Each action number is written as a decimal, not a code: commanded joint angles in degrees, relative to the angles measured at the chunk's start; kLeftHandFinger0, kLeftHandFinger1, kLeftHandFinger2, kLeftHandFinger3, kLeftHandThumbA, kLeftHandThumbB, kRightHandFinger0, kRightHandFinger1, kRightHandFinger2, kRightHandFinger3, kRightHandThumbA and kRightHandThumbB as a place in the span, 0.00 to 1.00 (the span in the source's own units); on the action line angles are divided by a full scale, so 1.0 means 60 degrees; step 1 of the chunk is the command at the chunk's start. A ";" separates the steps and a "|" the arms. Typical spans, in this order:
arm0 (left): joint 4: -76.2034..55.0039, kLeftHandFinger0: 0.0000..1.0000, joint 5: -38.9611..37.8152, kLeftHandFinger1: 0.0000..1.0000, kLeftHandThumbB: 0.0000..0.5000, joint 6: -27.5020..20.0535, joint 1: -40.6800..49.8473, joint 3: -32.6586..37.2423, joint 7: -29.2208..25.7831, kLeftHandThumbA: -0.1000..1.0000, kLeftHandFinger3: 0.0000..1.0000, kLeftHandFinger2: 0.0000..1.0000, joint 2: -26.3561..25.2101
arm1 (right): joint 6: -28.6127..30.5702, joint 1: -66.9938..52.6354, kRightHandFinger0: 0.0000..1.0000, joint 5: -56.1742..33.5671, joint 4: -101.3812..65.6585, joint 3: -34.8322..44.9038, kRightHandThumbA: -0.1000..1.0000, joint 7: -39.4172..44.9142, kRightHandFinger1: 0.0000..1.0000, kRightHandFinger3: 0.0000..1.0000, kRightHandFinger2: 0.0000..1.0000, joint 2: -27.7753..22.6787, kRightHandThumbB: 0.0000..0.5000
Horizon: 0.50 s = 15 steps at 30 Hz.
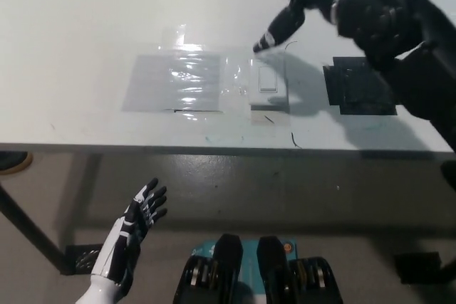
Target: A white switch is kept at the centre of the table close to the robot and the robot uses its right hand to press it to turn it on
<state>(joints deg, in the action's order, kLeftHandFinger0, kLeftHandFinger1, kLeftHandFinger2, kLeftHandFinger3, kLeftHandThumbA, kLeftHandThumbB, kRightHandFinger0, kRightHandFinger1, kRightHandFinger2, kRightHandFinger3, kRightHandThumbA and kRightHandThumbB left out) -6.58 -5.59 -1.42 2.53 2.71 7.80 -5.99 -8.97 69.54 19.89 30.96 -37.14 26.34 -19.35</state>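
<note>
Near the table's front edge, centre, head view: white switch [268, 85] lies flat on the white table [85, 19], its plate long axis running away from the robot, rocker in the middle. Clear plastic sheet [182, 82] is taped just beside it on the robot's left; black tape patch [360, 89] sits near it on the robot's right.

Black right hand [356, 5] is over the table, coming in from the right side, palm mass above and beyond the black patch. Its fingers are spread, holding nothing: one finger [279, 30] points down toward the switch, tip just past the switch's far edge, while another stretches off toward the far side of the table. Tip looks raised off the surface, not touching the switch, though height is hard to judge from straight above. A shadow from the hand falls across the switch's right side.

Key relation: switch lies toward the robot and slightly down from the lowered fingertip, so my read is the press needs a short pull back toward the body plus a drop onto the rocker. Press not yet made, as far as I can tell.

White left hand [135, 222] is held in front of the table's near edge at lower left, fingers apart, empty, well apart from the switch. Right hand is clearly the nearer one.
</note>
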 commanded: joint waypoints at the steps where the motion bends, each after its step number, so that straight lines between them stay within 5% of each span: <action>1: -0.0238 1.00 -0.0176 1.00 0.53 -0.0313 -0.0203 0.0020 0.0272 1.00 1.00 1.00 -0.0110 | 0.0256 0.0565 1.00 0.1180 0.0351 -0.0532 1.00 0.0522 1.00 1.00 1.00 0.0076 0.58; 15: -0.0269 1.00 -0.0164 1.00 0.46 -0.0299 -0.0120 -0.0008 0.0217 1.00 1.00 1.00 -0.0069 | 0.0244 -0.0063 1.00 0.2045 0.0854 -0.1115 1.00 0.0786 1.00 1.00 1.00 0.0762 0.63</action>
<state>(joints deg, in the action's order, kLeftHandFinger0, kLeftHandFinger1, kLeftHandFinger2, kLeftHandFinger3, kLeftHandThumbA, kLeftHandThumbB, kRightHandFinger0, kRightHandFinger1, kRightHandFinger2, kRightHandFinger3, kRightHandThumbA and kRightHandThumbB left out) -6.62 -6.20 -1.54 2.41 2.72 8.30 -6.12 -8.91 66.99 28.92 35.05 -43.87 30.32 -15.89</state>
